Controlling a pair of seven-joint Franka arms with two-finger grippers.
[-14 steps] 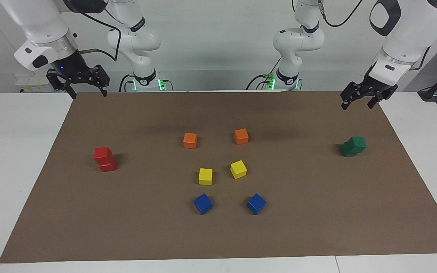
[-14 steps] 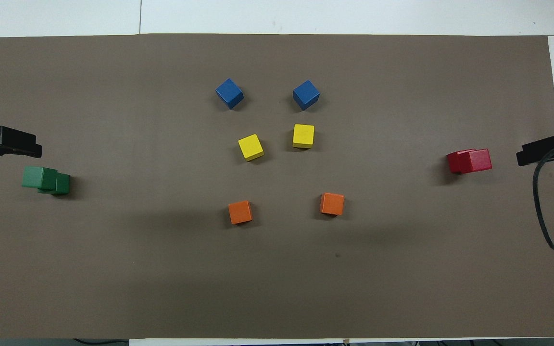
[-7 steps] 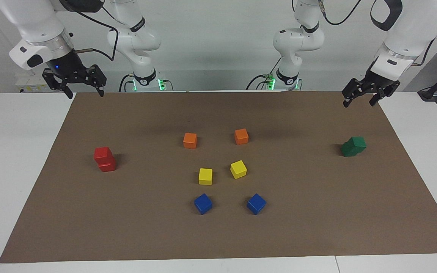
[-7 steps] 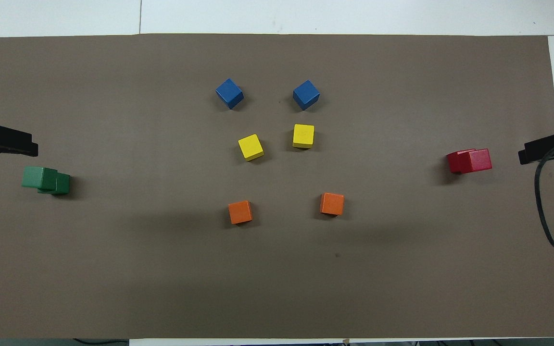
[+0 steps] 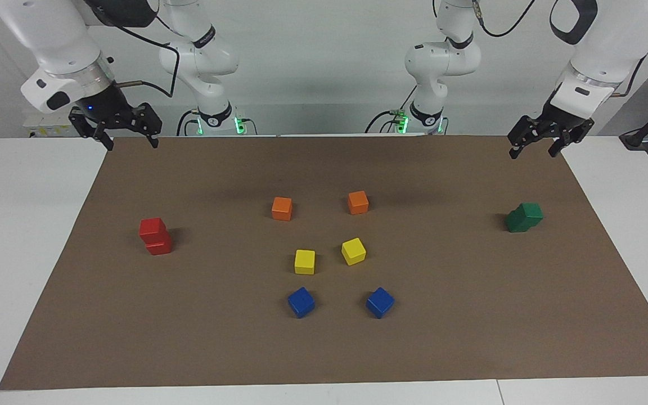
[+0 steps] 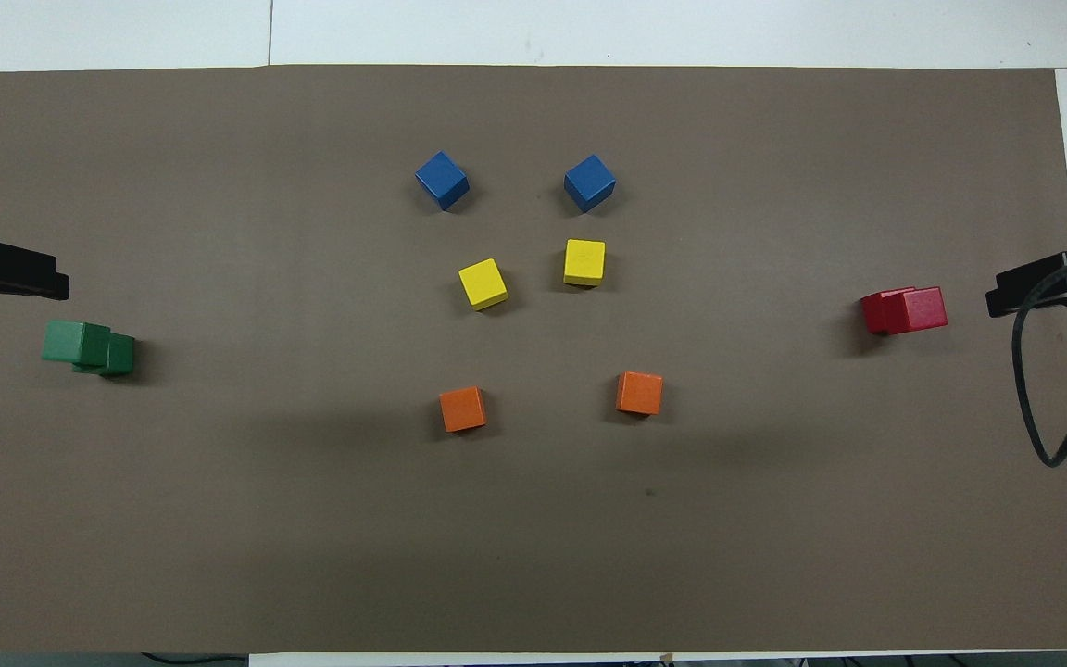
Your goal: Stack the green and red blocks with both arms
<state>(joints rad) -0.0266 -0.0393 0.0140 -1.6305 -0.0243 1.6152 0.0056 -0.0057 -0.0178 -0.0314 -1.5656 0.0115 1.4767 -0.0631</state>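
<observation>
On the brown mat (image 5: pixel 470 315), unlabelled red blocks (image 5: pixel 155 236) and green blocks (image 5: pixel 524 217) sit stacked; left gripper (image 5: pixel 534 147) and right gripper (image 5: pixel 128 140) spread wide, empty.

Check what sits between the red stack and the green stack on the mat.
Between the red stack and the green stack sit the two orange cubes and two yellow cubes; the overhead view shows this best.
</observation>
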